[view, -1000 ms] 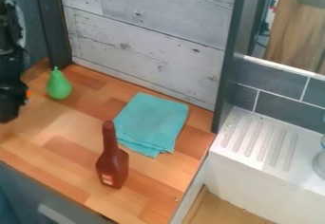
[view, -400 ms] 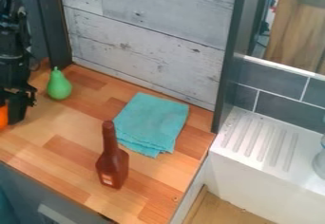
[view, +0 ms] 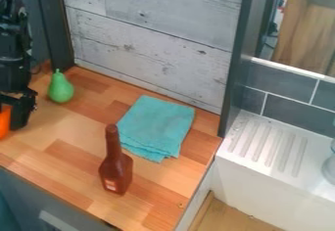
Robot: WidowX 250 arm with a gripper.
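The black arm came in at the left edge of the view, and its gripper hung low over the near-left part of the wooden counter. An orange thing, cut off by the edge of the view, was right against the gripper as I saw it. From where I stood I couldn't tell whether the gripper was wide or narrow, or whether it had hold of the orange thing. A green pear was just beside the arm, a little further back on the counter, its stem pointing up. Near the middle lay a turquoise cloth, folded into a loose square with its layers showing along the front edge. A reddish-brown bottle with a long neck stood upright in front of the cloth, its neck close to the cloth's near-left corner, with a small pale label low on its side. Pale, weathered boards rose behind the counter, and off to the right was a white ridged drainboard below dark grey tiles.
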